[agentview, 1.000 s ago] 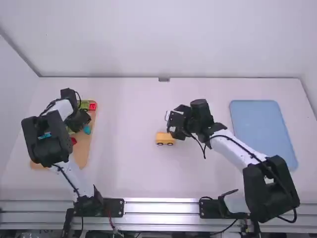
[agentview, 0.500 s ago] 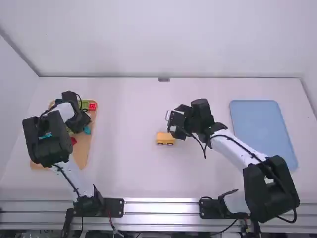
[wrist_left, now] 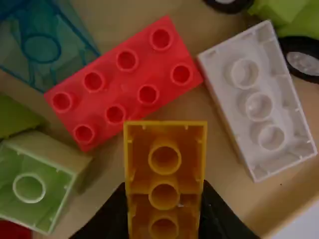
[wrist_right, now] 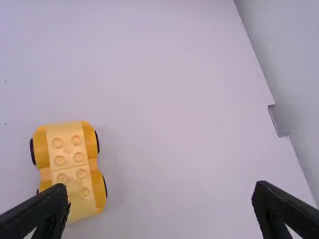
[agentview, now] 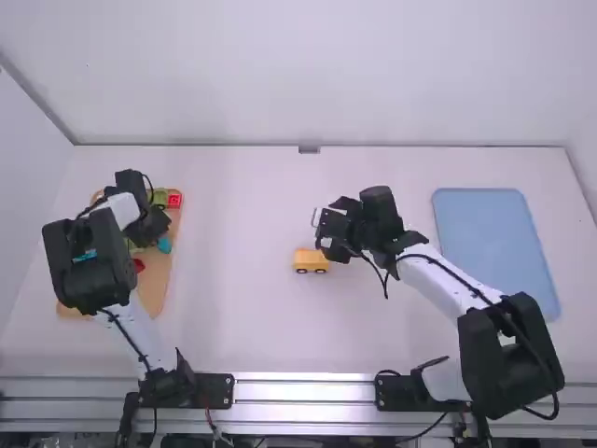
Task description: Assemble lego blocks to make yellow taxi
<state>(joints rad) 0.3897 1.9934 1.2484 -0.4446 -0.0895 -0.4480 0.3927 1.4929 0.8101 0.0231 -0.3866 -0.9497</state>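
Observation:
Over the tray of blocks at the far left is my left gripper (agentview: 152, 227). In the left wrist view that left gripper (wrist_left: 163, 214) is shut on a yellow block (wrist_left: 165, 172), whose hollow underside with its tubes faces the camera. My right gripper (agentview: 325, 230) hangs beside and beyond the yellow car base (agentview: 311, 260), apart from it. The right wrist view has the right gripper (wrist_right: 160, 199) open, nothing between its fingers; the wheeled yellow base (wrist_right: 70, 167), studs up, is near its left finger.
The wooden tray (agentview: 159, 280) holds a red block (wrist_left: 123, 83), a white block (wrist_left: 258, 102), a pale green block (wrist_left: 37, 179), a clear blue block (wrist_left: 45, 45) and a green wheeled piece (wrist_left: 291, 17). A blue mat (agentview: 494, 252) lies at the right.
The left arm has shifted very slightly over the tray since a second ago. The right arm and the yellow car base have kept still.

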